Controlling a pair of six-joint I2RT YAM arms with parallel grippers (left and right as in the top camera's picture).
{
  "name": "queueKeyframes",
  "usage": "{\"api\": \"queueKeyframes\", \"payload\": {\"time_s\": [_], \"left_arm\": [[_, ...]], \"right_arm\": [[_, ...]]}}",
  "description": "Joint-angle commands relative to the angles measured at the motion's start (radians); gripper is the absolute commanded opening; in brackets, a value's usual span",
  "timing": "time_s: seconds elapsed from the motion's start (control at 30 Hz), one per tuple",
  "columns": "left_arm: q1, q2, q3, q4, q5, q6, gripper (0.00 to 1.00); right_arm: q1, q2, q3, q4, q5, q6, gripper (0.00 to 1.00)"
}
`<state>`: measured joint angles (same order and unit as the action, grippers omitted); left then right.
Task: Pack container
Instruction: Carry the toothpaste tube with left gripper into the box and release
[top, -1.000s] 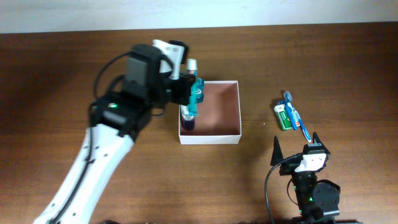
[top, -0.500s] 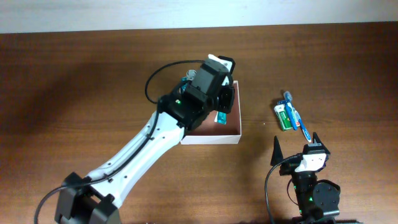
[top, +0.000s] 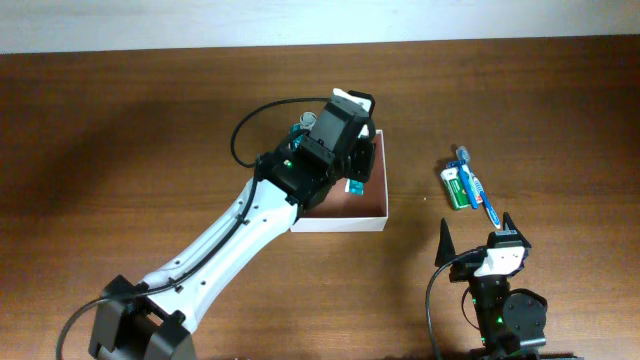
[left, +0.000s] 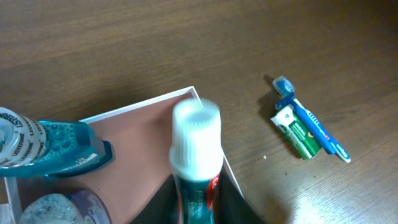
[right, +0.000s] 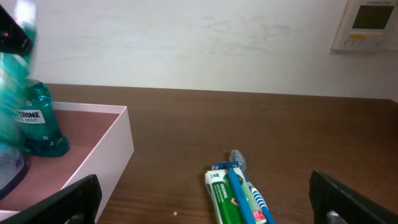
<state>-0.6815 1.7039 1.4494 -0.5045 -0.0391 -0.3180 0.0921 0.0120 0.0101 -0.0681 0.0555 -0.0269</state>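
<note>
The container (top: 340, 222) is a shallow white-walled box with a reddish-brown inside, at the table's middle. My left gripper (top: 352, 170) hovers over its right part, opening to let go of a teal tube with a white cap (left: 196, 134). The left wrist view shows the tube (left: 198, 199) upright between the fingers (left: 196, 208), above the container's right wall (left: 143, 106). A teal mouthwash bottle (left: 50, 146) lies inside the container on its left, and also shows in the right wrist view (right: 34, 121). My right gripper (top: 477, 232) is open and empty near the front edge.
A green box (top: 456, 188), a blue toothbrush (top: 480, 195) and a razor lie together on the table right of the container; they also show in the right wrist view (right: 224, 196). A round bluish item (left: 62, 208) sits in the container's near-left corner.
My left arm has swung right from the container's left wall to over its right part, carrying the tube. It has barely moved in the last half second. The right arm is still.
</note>
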Motion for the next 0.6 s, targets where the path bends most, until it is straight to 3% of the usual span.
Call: {"api": "queueKeyframes", "payload": {"time_s": [0.0, 0.07, 0.47, 0.57], "left_arm": [[-0.002, 0.002, 0.012, 0.002, -0.014, -0.010, 0.37], [-0.002, 0.002, 0.012, 0.003, -0.014, -0.010, 0.42], [0.100, -0.183, 0.016, -0.066, -0.018, 0.036, 0.42], [0.140, -0.244, 0.016, -0.134, -0.106, 0.043, 0.42]], "right_arm": [[-0.008, -0.006, -0.005, -0.008, 0.005, 0.001, 0.99], [-0.008, -0.006, -0.005, -0.008, 0.005, 0.001, 0.99], [-0.008, -0.006, -0.005, -0.008, 0.005, 0.001, 0.99], [-0.008, -0.006, -0.005, -0.008, 0.005, 0.001, 0.99]]}}
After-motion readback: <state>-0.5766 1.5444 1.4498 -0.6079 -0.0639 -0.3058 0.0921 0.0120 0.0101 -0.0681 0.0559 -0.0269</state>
